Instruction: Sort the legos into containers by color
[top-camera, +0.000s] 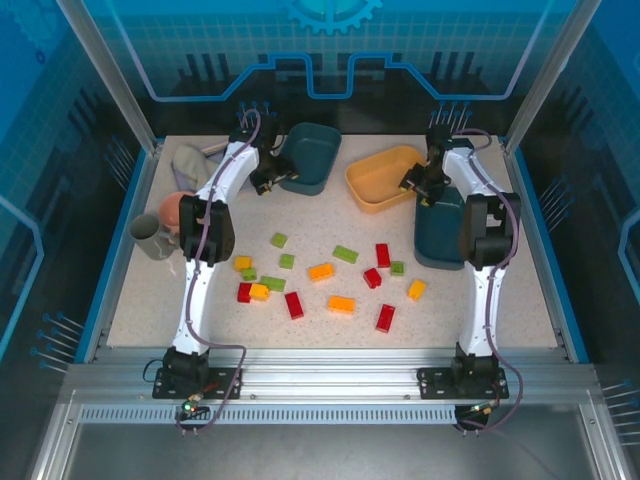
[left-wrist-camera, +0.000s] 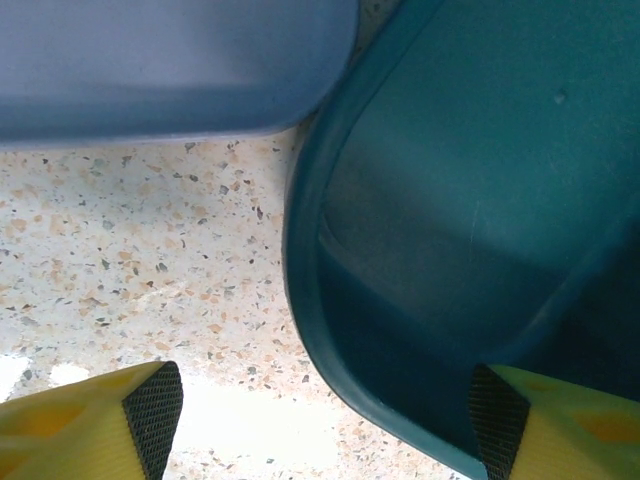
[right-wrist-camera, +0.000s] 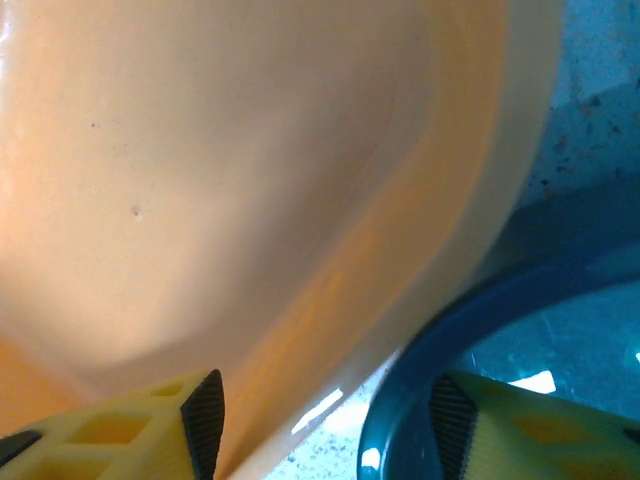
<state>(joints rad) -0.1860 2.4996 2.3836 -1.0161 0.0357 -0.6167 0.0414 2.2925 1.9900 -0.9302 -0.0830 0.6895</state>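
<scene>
Teal plastic sits right under the left gripper (left-wrist-camera: 325, 420), which stands wide open and empty in the left wrist view. One finger is over the speckled worktop (left-wrist-camera: 130, 250) and the other inside the upper teal tub (left-wrist-camera: 450, 200), so a descent from here would likely strike the rim and shove or tip the tub. The right gripper (right-wrist-camera: 328, 425) is partly open astride the wall of the yellow-orange tub (right-wrist-camera: 200, 180), with the second teal tub (right-wrist-camera: 560, 340) just beside it at lower right. It holds no brick, and I cannot tell whether its pads touch the wall. Closing there could drag or lift that tub and knock it against its neighbour. The legos (top-camera: 320, 272), red, green and orange-yellow, lie loose across the middle of the top view, none visible in a tub, so sorting seems barely begun. Bricks lying close together at centre left risk a double pick. No brand, label or readable writing appears; the back panel (top-camera: 330, 12) carries a gear outline and line graphics.
</scene>
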